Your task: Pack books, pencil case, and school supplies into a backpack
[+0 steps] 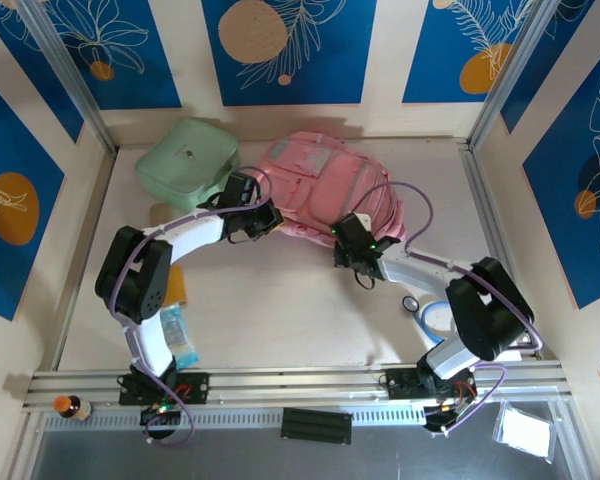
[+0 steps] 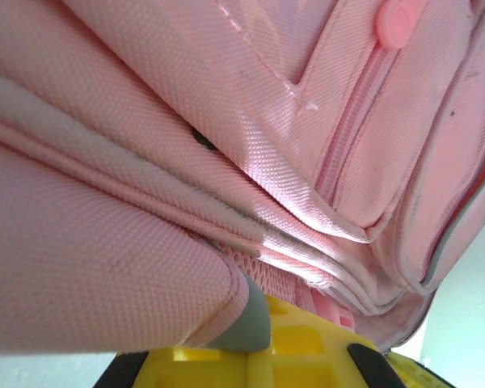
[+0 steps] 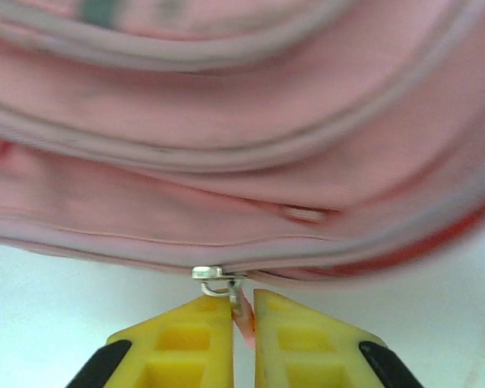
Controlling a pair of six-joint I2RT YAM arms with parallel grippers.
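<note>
Currently: pink backpack (image 1: 315, 185) lies flat at the far middle of the table (image 1: 280, 300). At its near left side the left gripper (image 1: 263, 221) is clamped on the backpack's grey-trimmed edge. At its near right side the right gripper (image 3: 242, 301) pinches the pink zipper pull (image 3: 243, 320).

The left arm (image 1: 140, 272) climbs from its base to a raised elbow, then stretches right and away across the table, and the left gripper (image 1: 264, 219) at its end has its jaws closed on the backpack's edge. The right arm (image 1: 485, 312) bends the other way, forearm running left, and the right gripper (image 3: 242, 302) nips a zip pull (image 3: 243, 320) between its yellow fingers (image 3: 196, 339).
</note>
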